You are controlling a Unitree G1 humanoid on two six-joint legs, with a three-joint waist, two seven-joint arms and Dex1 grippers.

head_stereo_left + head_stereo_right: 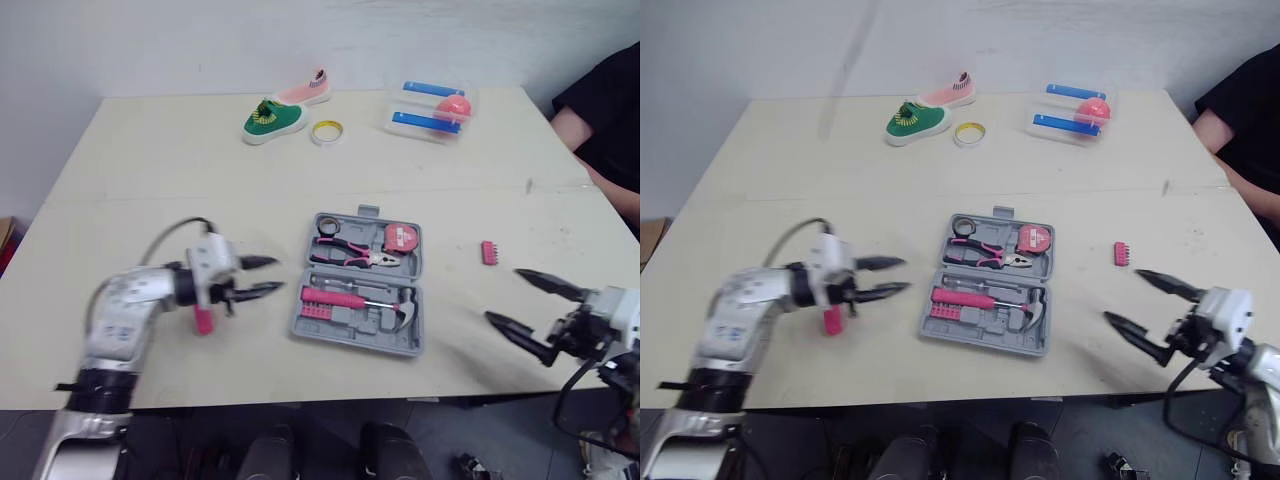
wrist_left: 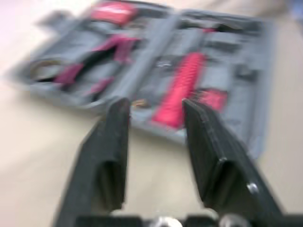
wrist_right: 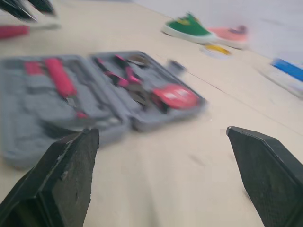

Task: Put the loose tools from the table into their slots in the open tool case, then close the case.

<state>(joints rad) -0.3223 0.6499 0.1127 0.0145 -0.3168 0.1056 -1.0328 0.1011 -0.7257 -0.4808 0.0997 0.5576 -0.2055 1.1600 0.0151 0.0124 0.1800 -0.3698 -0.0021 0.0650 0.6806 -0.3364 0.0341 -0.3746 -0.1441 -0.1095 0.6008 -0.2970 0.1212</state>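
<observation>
A pale table (image 1: 150, 180) seen from above the robot's arms. The grey tool case (image 1: 362, 318) lies open and flat near the middle. Pliers (image 1: 352, 257), a tape measure (image 1: 401, 238), a hammer (image 1: 398, 308) and a clear-handled driver (image 1: 335, 297) sit in its slots.

Two loose pieces are left out. A small pink bit strip (image 1: 489, 252) lies to the right of the case, well apart from it. A short pink tool (image 1: 203, 320) lies left of the case, partly hidden beneath the left wrist, so you cannot tell what it is.

Your left gripper (image 1: 277, 275) hovers just left of the case, fingers parted and empty, pointing at the case, not at the pink tool. Your right gripper (image 1: 503, 295) hangs near the front right of the table, fingers spread wide and empty, nearer you than the bit strip.

Risks, as a judgement: the pink tool sits under the wrist, so lowering that arm could press on it or sweep it toward the near edge. The bit strip looks thin and flat; wide fingers may push it along the table instead of lifting it. A tool left proud of its slot would likely stop the lid shutting. A person's arm (image 1: 590, 140) rests at the right edge, close to your right arm's reach.

On the far side, clear of the work, are a green shoe (image 1: 272, 119), a pink shoe (image 1: 304, 91), a roll of tape (image 1: 326, 131) and a clear box (image 1: 430, 110)
</observation>
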